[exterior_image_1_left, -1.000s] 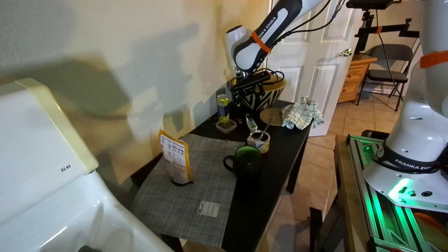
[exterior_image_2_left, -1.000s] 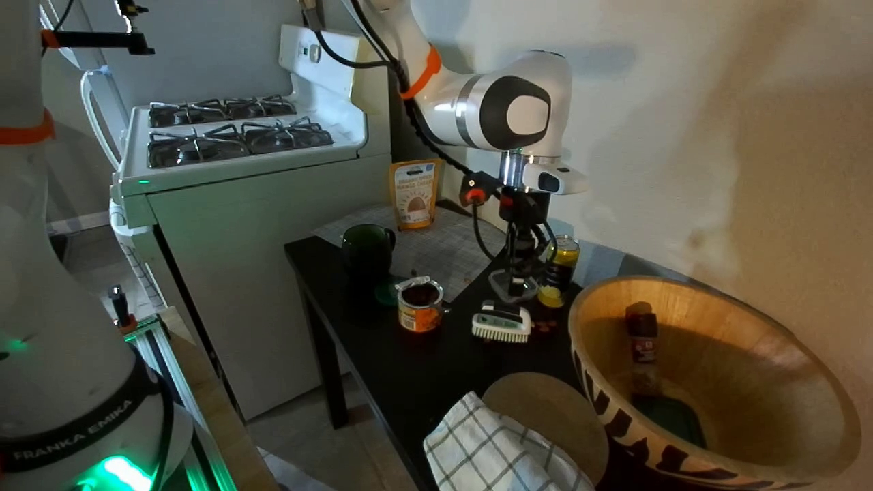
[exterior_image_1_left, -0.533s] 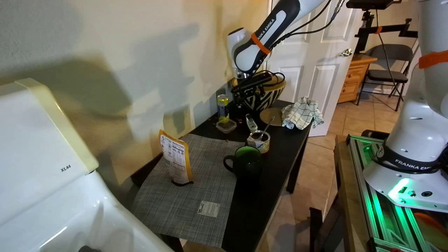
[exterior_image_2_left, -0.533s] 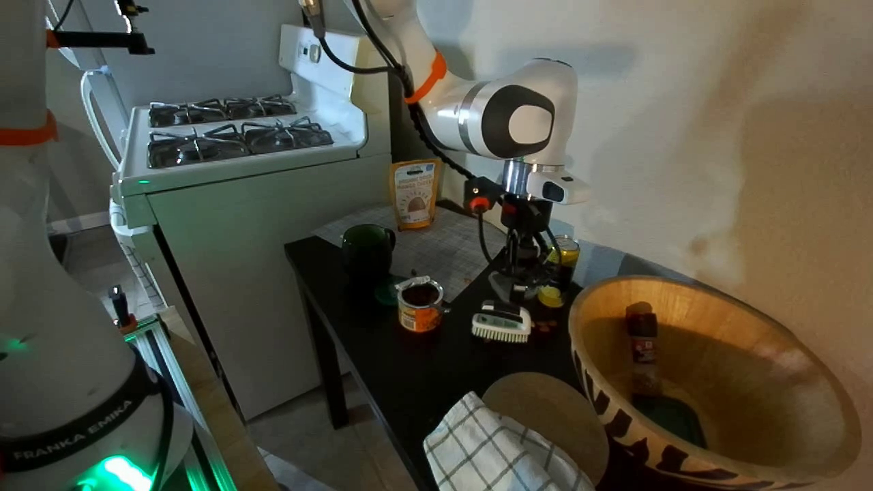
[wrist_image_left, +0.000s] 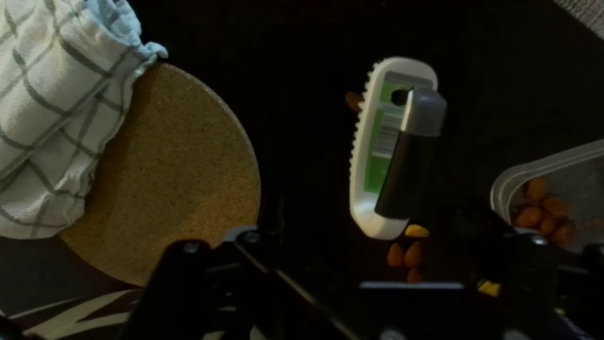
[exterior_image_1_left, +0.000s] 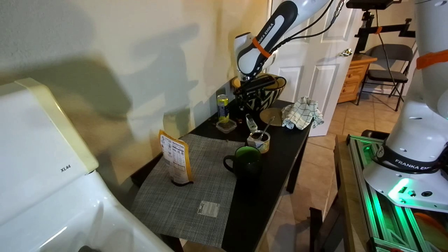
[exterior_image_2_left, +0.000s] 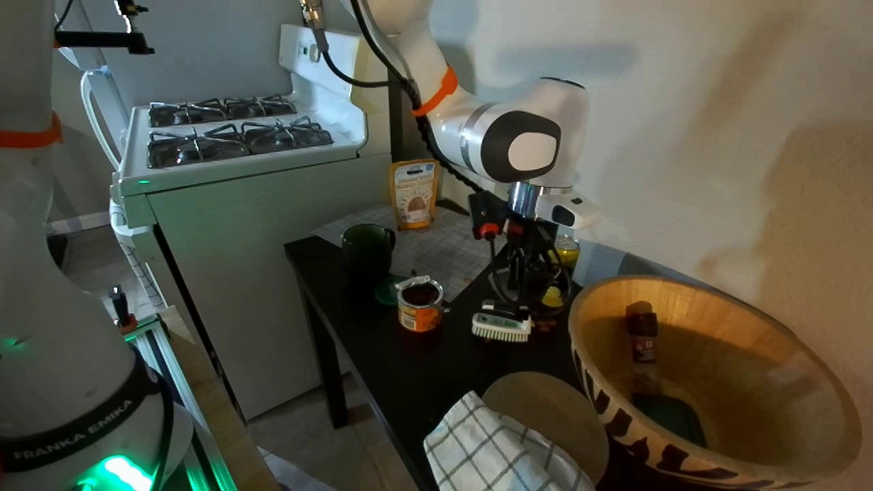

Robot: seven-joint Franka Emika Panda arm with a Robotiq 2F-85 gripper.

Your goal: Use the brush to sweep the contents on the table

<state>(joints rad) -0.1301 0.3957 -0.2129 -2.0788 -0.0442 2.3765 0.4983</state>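
Brush (wrist_image_left: 398, 146) lies on the black table (exterior_image_2_left: 443, 368) beside a wall (exterior_image_2_left: 682, 170) and white stove (exterior_image_2_left: 259, 225), the gripper (wrist_image_left: 372, 212) spread wide nearby.

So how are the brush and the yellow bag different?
The brush is white with a dark handle and bristles; the bag is yellow and white, without bristles. The bag stands up on the grey mat, while the brush lies low, off the mat. The bag also looks bigger than the brush. Both are on the black table.

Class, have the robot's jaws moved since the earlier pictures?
Yes: in an exterior view, the jaws have come down toward the unmoved brush.
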